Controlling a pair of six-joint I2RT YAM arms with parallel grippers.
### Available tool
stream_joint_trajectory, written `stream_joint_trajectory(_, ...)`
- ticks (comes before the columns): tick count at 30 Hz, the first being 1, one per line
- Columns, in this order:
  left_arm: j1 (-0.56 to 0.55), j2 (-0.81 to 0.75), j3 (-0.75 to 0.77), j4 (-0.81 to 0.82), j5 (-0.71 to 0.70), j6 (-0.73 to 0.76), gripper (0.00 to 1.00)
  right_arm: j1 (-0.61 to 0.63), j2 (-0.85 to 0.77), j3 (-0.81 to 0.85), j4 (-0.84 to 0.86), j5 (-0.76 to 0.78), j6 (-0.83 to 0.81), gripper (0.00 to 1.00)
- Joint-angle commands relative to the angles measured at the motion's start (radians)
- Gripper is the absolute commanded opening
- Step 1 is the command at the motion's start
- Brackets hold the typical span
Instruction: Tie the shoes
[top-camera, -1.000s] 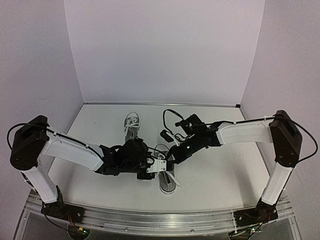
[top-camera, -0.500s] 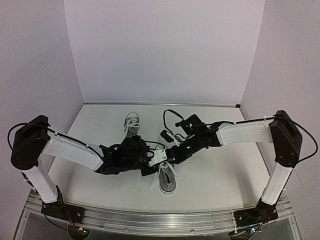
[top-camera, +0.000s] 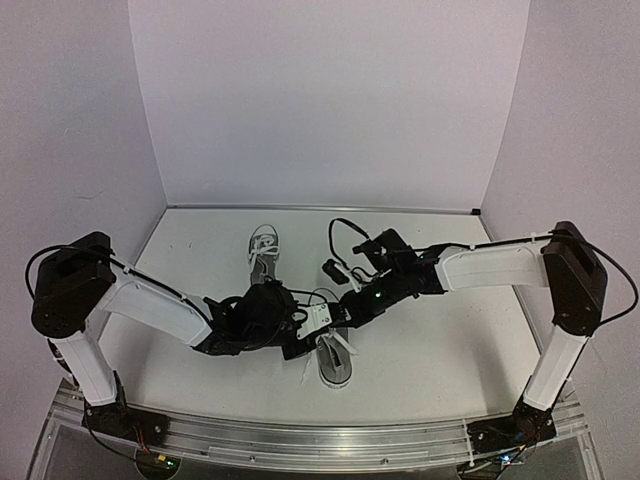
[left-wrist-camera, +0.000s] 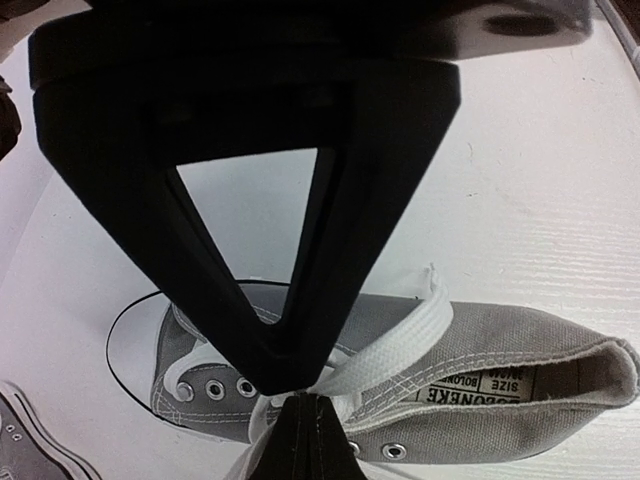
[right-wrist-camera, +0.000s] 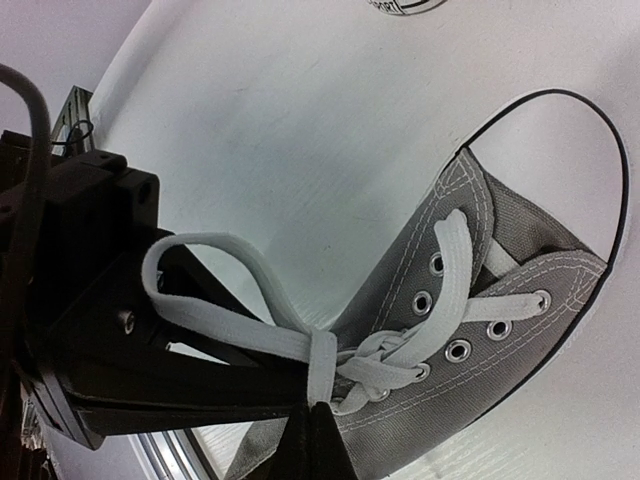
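**A:** Start at the hands. What are they doing?

**B:** The left hand (left-wrist-camera: 305, 402) is clenched, fingertips pressed together, with a white lace (left-wrist-camera: 400, 343) running straight into the pinch. I'd say it's grasping that lace. The right hand (right-wrist-camera: 315, 425) is clenched too, its tips sitting right under the crossing of the lace, and it looks to have the lace nipped there.

**A:** And where's the shoe from there?

**B:** The near shoe (top-camera: 336, 362) lies directly below both hands on the tabletop (top-camera: 440, 335). Its long axis runs near to far, with the heel towards the arm bases and the toe cap at the far end. The left hand comes in from the shoe's left. The right hand comes from its right and far side. Both are equally close, meeting over the eyelets.

**A:** So what does the next move hang on?

**B:** In my view, on pulling apart across the shoe, at right angles to that long axis. A loop (right-wrist-camera: 215, 290) of lace already drapes over the left hand's finger, so it could slip off.

**A:** The other shoe?

**B:** The far shoe (top-camera: 263, 250) stands well beyond the near shoe and to its left, with nothing touching it.

**A:** Any writing?

**B:** A label (left-wrist-camera: 480, 385) inside the near shoe reads "SIZE", upside down. The word beside it is too small to be sure of.
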Motion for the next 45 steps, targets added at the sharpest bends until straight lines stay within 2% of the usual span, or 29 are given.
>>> stream_joint_trajectory(1, 0.017, 0.020, -0.014, 0.093, -0.004, -0.072, 0.00, 0.008, -0.056, -0.009, 0.043, -0.017, 0.007, 0.00)
stream_joint_trajectory(13, 0.041, 0.070, -0.076, 0.329, 0.036, -0.235, 0.00, 0.009, -0.024, -0.022, 0.077, -0.076, 0.021, 0.00)
stream_joint_trajectory(19, 0.042, 0.119, -0.079, 0.442, 0.118, -0.303, 0.00, 0.009, -0.024, -0.034, 0.107, -0.098, 0.042, 0.00)
stream_joint_trajectory(26, 0.050, 0.166, -0.109, 0.601, 0.151, -0.368, 0.00, 0.008, -0.025, -0.058, 0.119, -0.102, 0.051, 0.00)
stream_joint_trajectory(32, 0.098, 0.204, -0.188, 0.841, 0.242, -0.475, 0.00, 0.009, -0.037, -0.073, 0.119, -0.085, 0.052, 0.00)
stream_joint_trajectory(45, 0.101, 0.254, -0.152, 0.890, 0.410, -0.510, 0.00, 0.009, -0.031, -0.051, 0.129, -0.071, 0.063, 0.00)
